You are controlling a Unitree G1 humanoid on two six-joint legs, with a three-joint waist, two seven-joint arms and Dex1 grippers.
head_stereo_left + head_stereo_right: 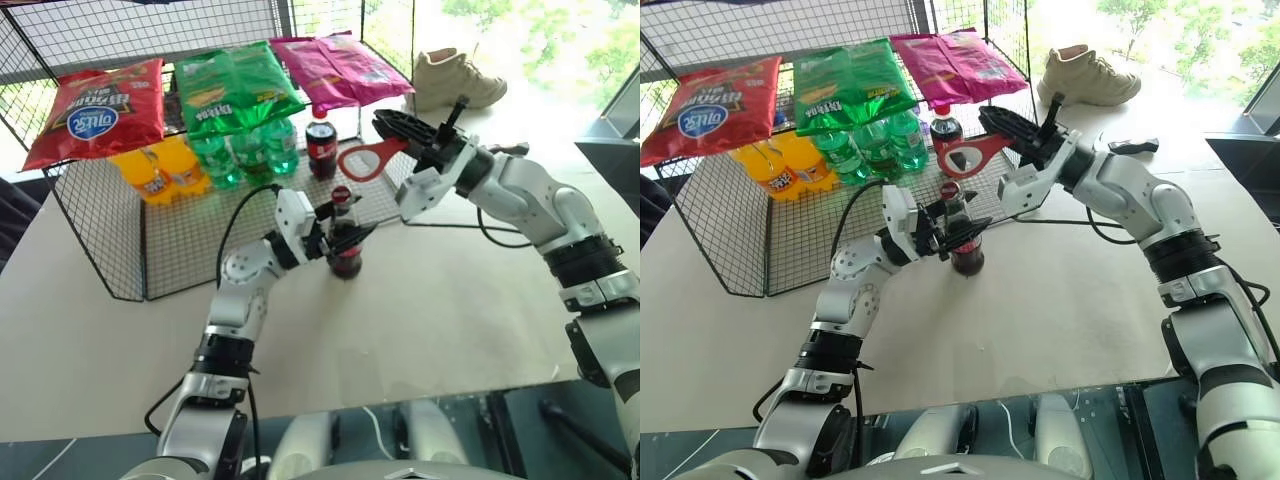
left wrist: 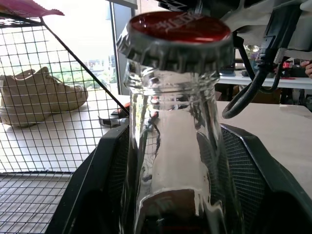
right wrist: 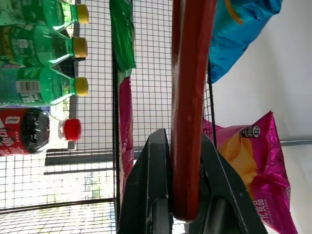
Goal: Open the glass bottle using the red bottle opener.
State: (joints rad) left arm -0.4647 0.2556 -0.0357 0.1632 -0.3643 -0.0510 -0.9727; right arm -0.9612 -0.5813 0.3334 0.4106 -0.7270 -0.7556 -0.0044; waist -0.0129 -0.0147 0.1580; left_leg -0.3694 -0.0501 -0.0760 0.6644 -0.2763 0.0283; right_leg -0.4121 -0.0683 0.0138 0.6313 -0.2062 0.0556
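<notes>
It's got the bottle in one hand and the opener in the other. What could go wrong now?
The cap is still on, and the red bottle opener hangs above it, so it could land off-centre and slip. The right fingers pinch only its thin handle, so it may twist. Prying could tip the glass bottle in the left gripper.

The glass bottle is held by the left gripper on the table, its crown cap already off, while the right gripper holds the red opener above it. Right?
Not quite: the left wrist view shows the crown cap on the glass bottle.
</notes>
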